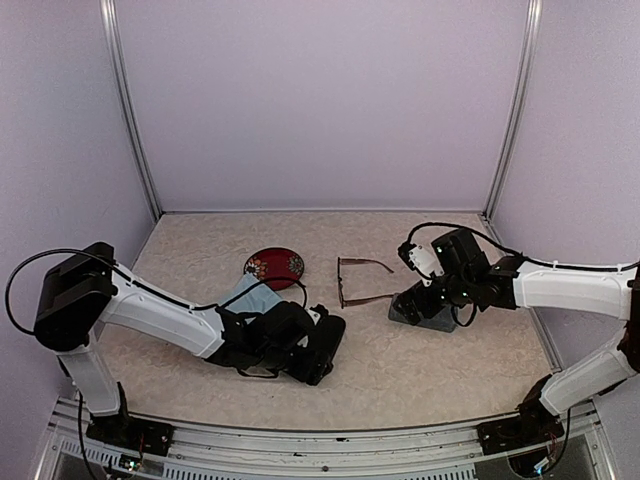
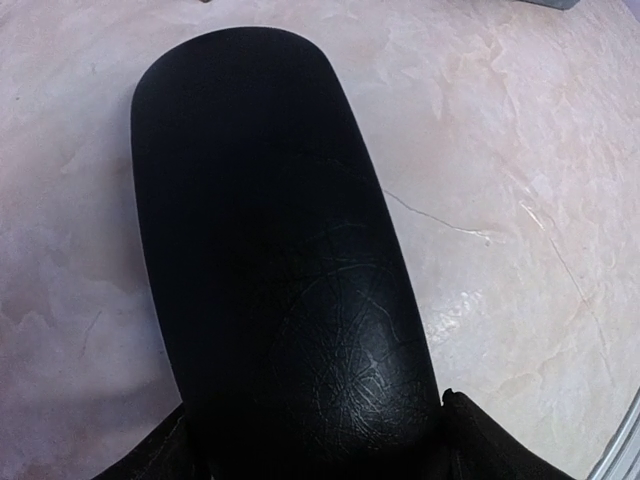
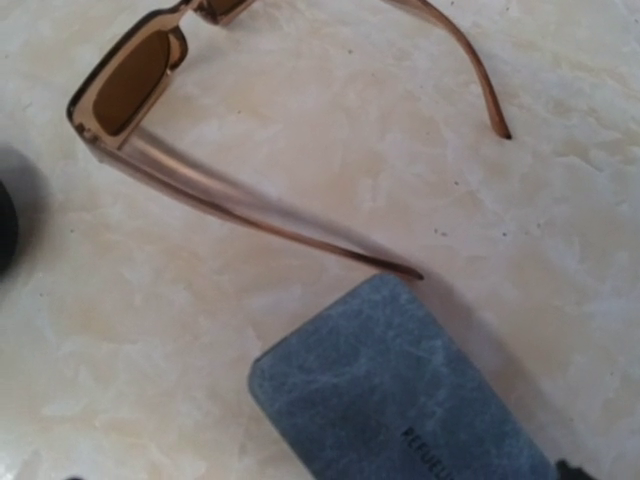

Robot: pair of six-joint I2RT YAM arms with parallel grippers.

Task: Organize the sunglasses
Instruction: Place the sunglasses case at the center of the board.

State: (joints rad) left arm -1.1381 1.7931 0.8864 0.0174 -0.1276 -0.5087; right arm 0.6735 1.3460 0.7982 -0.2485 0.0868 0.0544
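Reach left with the right gripper (image 1: 413,302), spread wide and nearer than the left gripper (image 1: 320,352), for the reddish-brown sunglasses (image 3: 125,85), whose long arms point toward it.

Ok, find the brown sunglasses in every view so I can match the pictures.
Top external: brown sunglasses mid-picture, arms open rightward.
Left wrist: not in it; black case fills it.
Right wrist: brown sunglasses upper left, arms running right.
Shared landmark: grey-blue case, near one arm tip in those two views.
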